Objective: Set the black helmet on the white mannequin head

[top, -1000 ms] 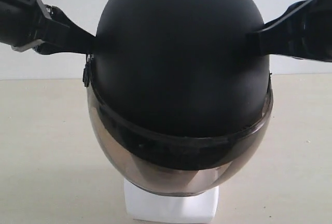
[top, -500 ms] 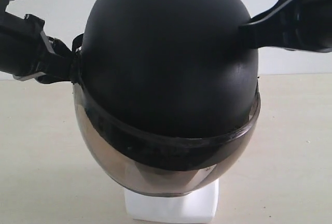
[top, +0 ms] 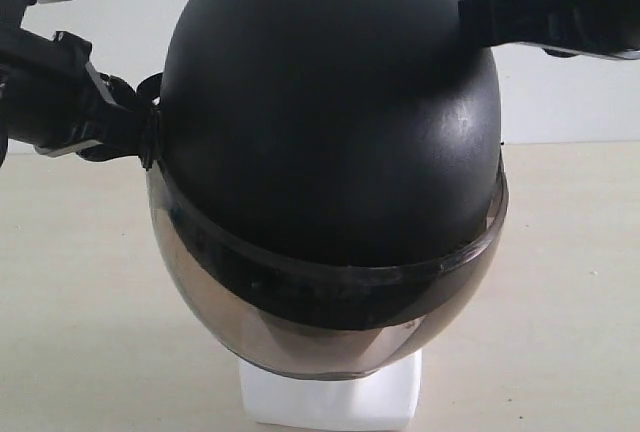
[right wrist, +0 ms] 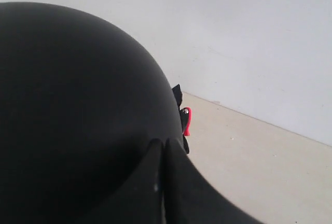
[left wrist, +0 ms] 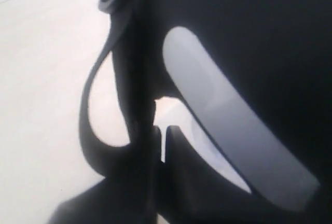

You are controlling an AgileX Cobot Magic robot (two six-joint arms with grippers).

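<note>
The black helmet point(top: 330, 122) sits over the white mannequin head point(top: 330, 404). Only the head's blocky neck base shows, standing on the counter point(top: 80, 302) under the lower edge of the smoky visor point(top: 330, 342). The face itself is hidden behind the visor and shell.

My left jaws are at the helmet's side, just where the visor meets the shell. In the left wrist view they are drawn together to a thin slit, fingertips point(left wrist: 176, 143) almost touching. A dark strap point(left wrist: 89, 125) loops beside them and runs up against one finger; I cannot tell whether any of it is pinched between them.

My right jaws are higher, resting against the upper part of the dome on the other side. Here too the fingertips point(right wrist: 179, 164) are together, with only a hairline between them and nothing held, their tips against the matte shell. Just past them a small red tab point(right wrist: 187, 121) pokes out at the helmet's edge.
</note>
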